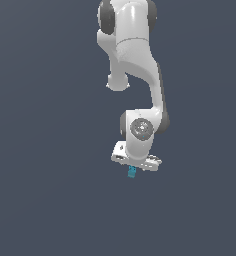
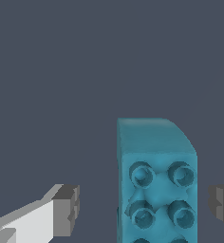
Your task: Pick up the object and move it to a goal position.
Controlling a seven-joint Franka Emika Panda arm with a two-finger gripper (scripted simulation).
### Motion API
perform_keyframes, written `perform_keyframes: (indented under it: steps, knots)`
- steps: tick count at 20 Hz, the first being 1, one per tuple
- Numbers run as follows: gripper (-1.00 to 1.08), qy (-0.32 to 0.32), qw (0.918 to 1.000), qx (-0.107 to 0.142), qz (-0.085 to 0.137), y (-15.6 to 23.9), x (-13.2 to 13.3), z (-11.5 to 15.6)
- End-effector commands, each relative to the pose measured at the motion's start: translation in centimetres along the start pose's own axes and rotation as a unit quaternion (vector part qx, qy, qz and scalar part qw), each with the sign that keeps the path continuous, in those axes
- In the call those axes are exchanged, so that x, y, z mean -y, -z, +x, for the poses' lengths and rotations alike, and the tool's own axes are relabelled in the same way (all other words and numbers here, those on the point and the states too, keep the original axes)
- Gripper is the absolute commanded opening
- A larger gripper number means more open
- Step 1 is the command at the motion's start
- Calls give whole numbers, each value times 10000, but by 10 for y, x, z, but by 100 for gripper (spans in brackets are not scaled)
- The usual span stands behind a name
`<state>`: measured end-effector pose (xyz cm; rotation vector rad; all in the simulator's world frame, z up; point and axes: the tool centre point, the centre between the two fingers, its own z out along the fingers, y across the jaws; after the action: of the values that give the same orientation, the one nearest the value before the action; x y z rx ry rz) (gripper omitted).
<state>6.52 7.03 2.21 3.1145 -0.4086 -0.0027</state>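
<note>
One arm fills your exterior view, its white hand [image 1: 133, 167] pointing down over the dark grey surface [image 1: 40, 200]. You see the teal-blue block [image 1: 132, 172] just under the hand, poking out below it; contact is too small to judge.

Your wrist view shows the block [image 2: 156, 185] close up, round studs on its near face, standing between two grey fingertips [image 2: 66, 209]. You can see gaps on both sides, so the hand is spread wide and grips nothing.

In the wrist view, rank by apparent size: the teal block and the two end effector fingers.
1. Teal block, largest, though nearness to the camera inflates it.
2. White-and-grey finger.
3. Other finger, mostly cut off at the frame edge, so unsure.
</note>
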Motion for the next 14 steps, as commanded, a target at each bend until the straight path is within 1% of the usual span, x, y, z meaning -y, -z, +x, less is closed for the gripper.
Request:
perform_keyframes:
  steps: [1,14]
  knots:
    - [-100,0,10000,-8,3,0,0,1]
    - [-100,-1,10000,-5,3,3,-2,2]
